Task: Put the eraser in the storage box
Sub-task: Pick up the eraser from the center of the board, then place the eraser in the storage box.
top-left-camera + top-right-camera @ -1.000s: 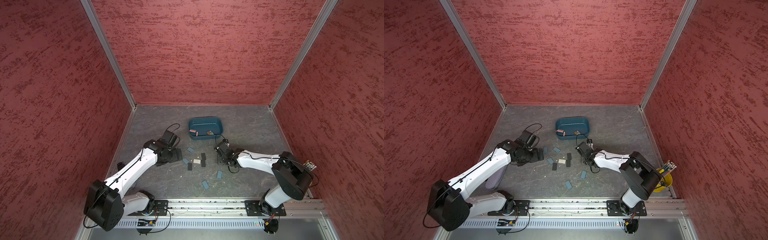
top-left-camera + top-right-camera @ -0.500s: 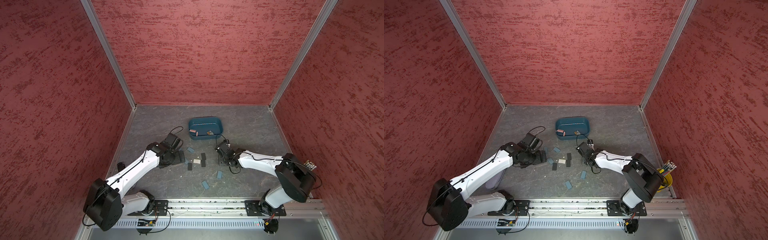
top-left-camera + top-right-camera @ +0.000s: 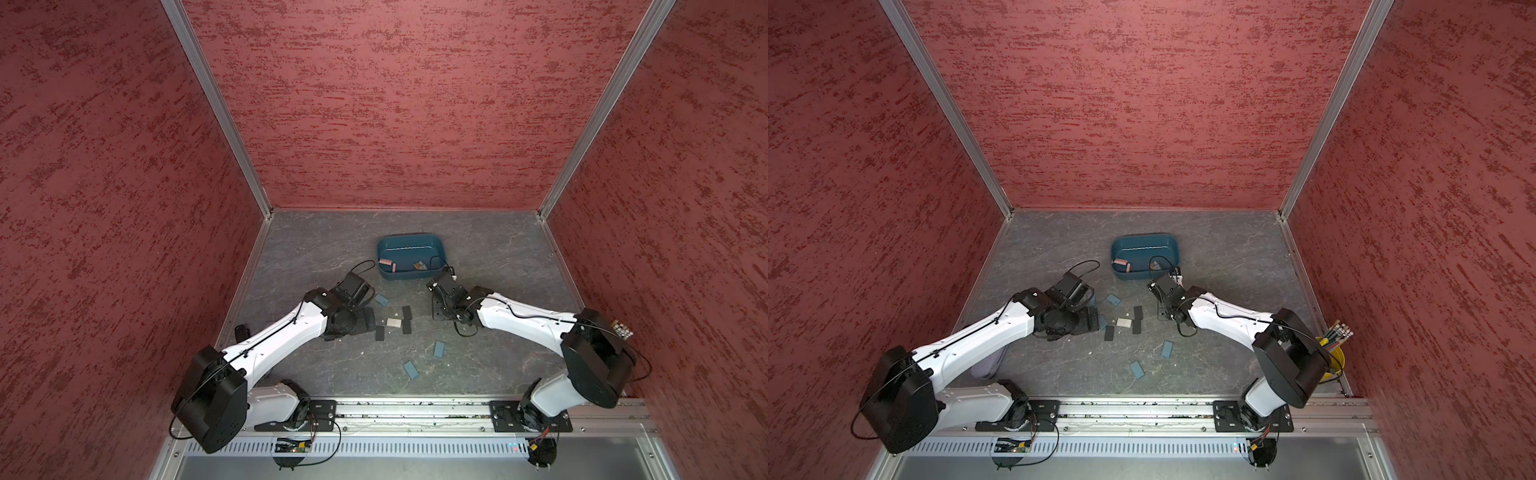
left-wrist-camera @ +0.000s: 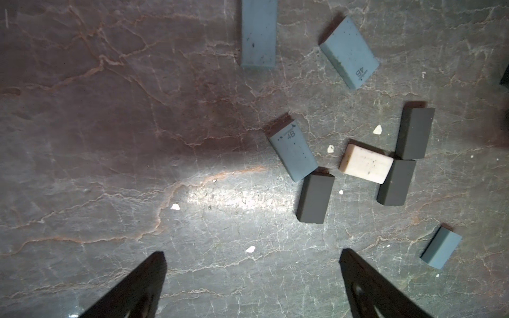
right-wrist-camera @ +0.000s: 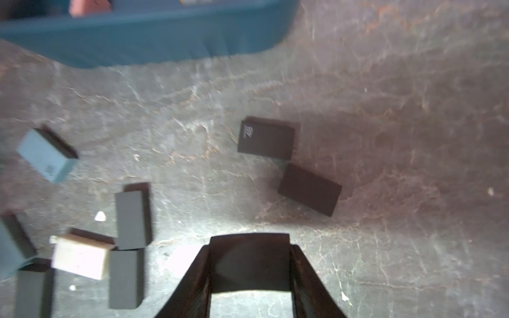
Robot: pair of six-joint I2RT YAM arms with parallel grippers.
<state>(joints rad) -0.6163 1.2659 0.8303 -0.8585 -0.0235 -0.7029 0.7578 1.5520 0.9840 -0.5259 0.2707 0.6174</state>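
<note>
In both top views the box (image 3: 411, 275) sits toward the back of the counter (image 3: 498, 257) with a pink eraser (image 3: 385, 262) inside near its left end; the left tool (image 3: 367, 320) hangs low near the white eraser (image 3: 394, 322) and its neighbours, and the right tool (image 3: 437, 311) hangs just before the box's near right corner. In the left wrist view the left tool stands wide, its jaws well apart over the counter; the white eraser lies against a grey eraser (image 4: 396, 183), with blue erasers (image 4: 293, 150) near. In the right wrist view, somewhat blurred, the right tool is closed narrow on a dark eraser (image 5: 249, 261), outside the box, whose wall shows beyond
</note>
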